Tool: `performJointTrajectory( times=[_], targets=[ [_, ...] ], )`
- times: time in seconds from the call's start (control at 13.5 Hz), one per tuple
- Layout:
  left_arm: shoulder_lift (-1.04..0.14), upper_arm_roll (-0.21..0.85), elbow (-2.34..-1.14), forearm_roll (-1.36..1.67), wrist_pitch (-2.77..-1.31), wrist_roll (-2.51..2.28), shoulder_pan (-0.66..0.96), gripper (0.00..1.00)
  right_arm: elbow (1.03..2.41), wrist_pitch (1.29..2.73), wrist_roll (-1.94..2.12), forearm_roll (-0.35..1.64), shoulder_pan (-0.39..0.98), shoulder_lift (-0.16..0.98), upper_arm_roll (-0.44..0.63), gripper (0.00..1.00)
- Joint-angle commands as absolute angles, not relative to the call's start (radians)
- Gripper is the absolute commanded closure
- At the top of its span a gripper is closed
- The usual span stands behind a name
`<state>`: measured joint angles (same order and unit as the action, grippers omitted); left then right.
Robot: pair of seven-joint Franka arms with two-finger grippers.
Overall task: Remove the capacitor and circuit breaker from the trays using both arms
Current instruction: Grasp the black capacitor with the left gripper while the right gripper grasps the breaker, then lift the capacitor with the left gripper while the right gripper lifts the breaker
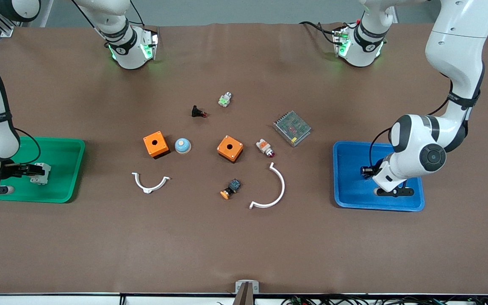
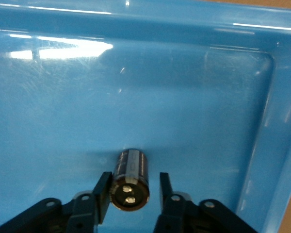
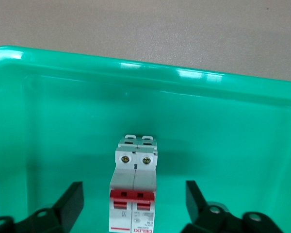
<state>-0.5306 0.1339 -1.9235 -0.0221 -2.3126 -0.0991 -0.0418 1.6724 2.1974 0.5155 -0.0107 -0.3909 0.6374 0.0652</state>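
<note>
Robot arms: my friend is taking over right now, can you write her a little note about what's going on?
Left gripper: down in the blue tray, fingers either side of the capacitor, one still a little apart from it.
Right gripper: open, down in the green tray, fingers well apart from the circuit breaker between them.
Done: both arms are lined up.
Left: close, lift both parts, set them on the table.

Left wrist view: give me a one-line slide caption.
Left gripper low in the blue tray, its jaws flanking the black capacitor, one touching it and a small gap at the other.
</note>
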Motion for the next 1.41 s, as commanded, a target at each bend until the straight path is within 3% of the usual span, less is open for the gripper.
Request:
performJointTrajectory(
  times=[0.0,0.15,0.37,0.59,0.82,1.34],
  targets=[
    [-0.511,0.138,-1.921,-0.035,-2.316,-0.098,-0.048,0.81,1.678,2.204,0.529,0.011,-0.396,0.638,0.061,0.33],
    [-0.479,0.140,-1.919,-0.035,-2.301,-0.103,-0.048,0.94,1.678,2.204,0.529,0.011,-0.396,0.638,0.061,0.51],
    [-0.419,0.182,-1.916,-0.023,-2.261,-0.129,-0.041,0.97,1.677,2.203,0.529,0.011,-0.394,0.638,0.061,0.73],
    [-0.387,0.274,-1.901,-0.032,-2.234,-0.242,-0.038,0.97,1.675,2.184,0.529,0.011,-0.387,0.629,0.061,0.78],
    [-0.396,0.360,-1.870,-0.034,-2.233,-0.441,-0.012,0.97,1.655,2.073,0.525,0.003,-0.361,0.553,0.061,0.80],
    [-0.491,0.361,-1.717,-0.035,-2.229,-0.923,0.214,0.98,1.658,1.696,0.238,-0.005,-0.132,0.313,0.061,0.80]
  ],
)
